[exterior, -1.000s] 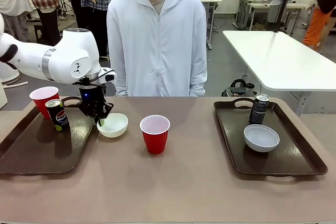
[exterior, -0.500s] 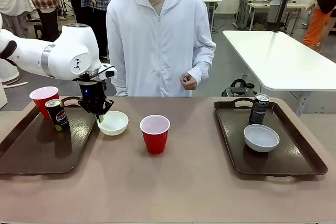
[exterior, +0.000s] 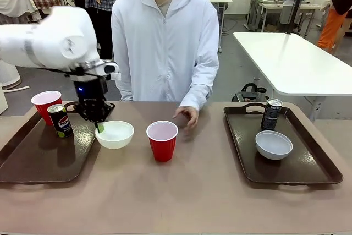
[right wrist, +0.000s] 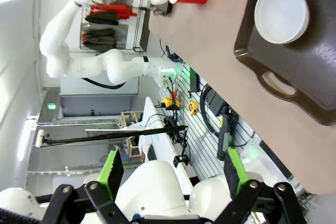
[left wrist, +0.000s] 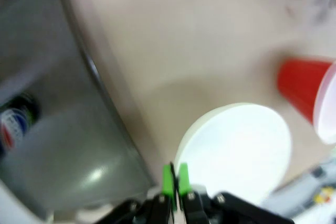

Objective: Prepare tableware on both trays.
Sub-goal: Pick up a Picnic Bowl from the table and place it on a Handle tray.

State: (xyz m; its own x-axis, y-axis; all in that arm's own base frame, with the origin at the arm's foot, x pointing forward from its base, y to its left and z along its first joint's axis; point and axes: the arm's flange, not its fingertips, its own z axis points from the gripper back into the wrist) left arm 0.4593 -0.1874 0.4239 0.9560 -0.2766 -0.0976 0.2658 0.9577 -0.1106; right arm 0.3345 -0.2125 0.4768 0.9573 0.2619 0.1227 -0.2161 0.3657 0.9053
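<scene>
My left gripper (exterior: 99,126) is shut on the near-left rim of a small white bowl (exterior: 115,134), which hangs just right of the left tray (exterior: 38,160). In the left wrist view the green pads (left wrist: 168,179) pinch the bowl (left wrist: 236,148) beside the tray's rim (left wrist: 113,103). A red cup (exterior: 45,104) and a dark can (exterior: 59,120) stand on that tray. Another red cup (exterior: 162,140) stands mid-table. The right tray (exterior: 316,163) holds a can (exterior: 271,114) and a white bowl (exterior: 274,144). My right gripper (right wrist: 173,174) is open, well above its tray (right wrist: 315,72) and bowl (right wrist: 281,13).
A person in a white hoodie stands at the far side, one hand (exterior: 187,117) moving over the table just behind the middle red cup. The tabletop between the trays is bare near the front edge.
My left gripper has carried the bowl a little left and toward the robot's side, next to the left tray. The person's hand came down over the table by the middle cup.
</scene>
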